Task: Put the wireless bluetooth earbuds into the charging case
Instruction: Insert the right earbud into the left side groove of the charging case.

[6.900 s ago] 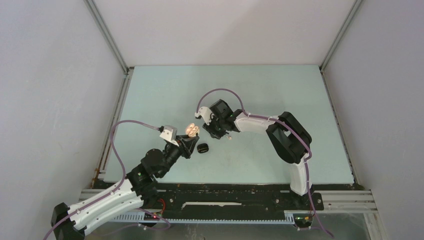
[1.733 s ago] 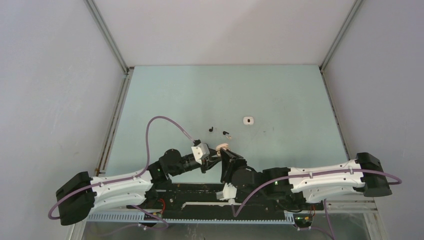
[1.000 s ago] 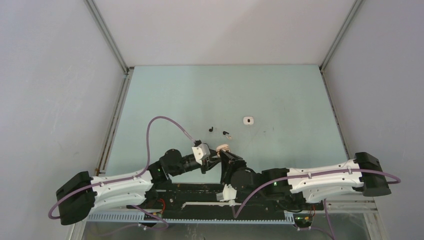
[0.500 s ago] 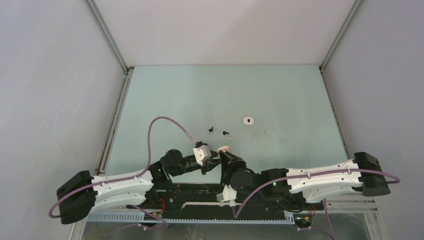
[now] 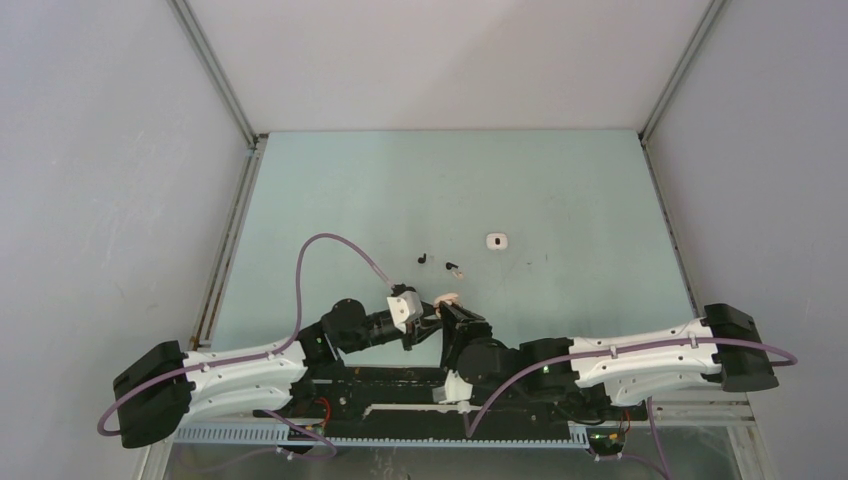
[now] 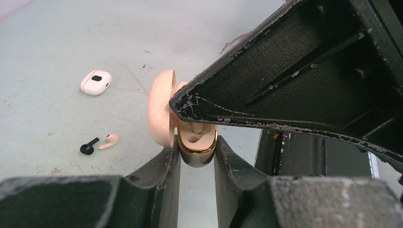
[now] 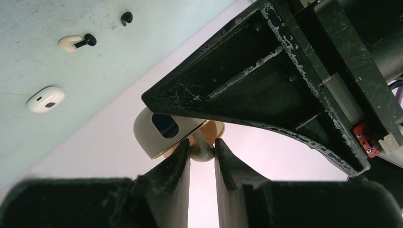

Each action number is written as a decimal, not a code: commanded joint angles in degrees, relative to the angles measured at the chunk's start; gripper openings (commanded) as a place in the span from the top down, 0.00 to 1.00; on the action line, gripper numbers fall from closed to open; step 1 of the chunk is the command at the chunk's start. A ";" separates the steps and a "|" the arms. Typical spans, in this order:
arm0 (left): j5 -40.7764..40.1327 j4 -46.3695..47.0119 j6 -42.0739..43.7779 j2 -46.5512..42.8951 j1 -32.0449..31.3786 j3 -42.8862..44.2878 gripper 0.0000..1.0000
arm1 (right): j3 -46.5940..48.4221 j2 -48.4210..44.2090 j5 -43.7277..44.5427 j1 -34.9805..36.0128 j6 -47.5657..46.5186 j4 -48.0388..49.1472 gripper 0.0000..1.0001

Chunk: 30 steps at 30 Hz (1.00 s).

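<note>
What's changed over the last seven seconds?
Both arms pulled back from mid-table to the near edge, carrying the open beige case in the left jaws; the right jaws are shut on a beige earbud. Over the last two seconds, barely any motion. The white case and loose earbuds stayed put.

Both arms lie low along the near edge, folded inward so that their grippers meet near the middle. Left arm (image 5: 230,375) reaches right; right arm (image 5: 640,360) reaches left. Left gripper (image 6: 197,153): jaws clamped on the base of the charging case (image 6: 159,114). Right gripper (image 7: 202,147): jaws pinched narrowly on a beige earbud (image 7: 203,151), with one finger crossing close over the left gripper's fingertips.
</note>
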 commanded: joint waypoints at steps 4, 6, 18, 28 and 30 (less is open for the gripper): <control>1.91 4.01 1.40 -0.89 -0.64 0.31 1.00 | 3.51 0.95 -0.07 0.54 0.60 2.06 1.00; 1.89 4.01 1.48 -0.88 -0.72 0.32 0.99 | 3.64 0.82 -0.31 0.62 0.58 1.76 1.00; 1.57 4.10 1.89 -1.23 -0.82 0.13 1.00 | 3.65 0.66 -0.70 1.24 1.63 -1.94 1.00; 1.54 4.07 4.24 -1.19 -1.84 -0.19 0.99 | 4.81 0.25 -3.55 1.11 3.84 -9.15 0.85; 1.62 4.02 4.56 -1.12 -2.15 -0.18 0.99 | 5.89 0.67 -3.72 1.15 4.48 -10.43 0.85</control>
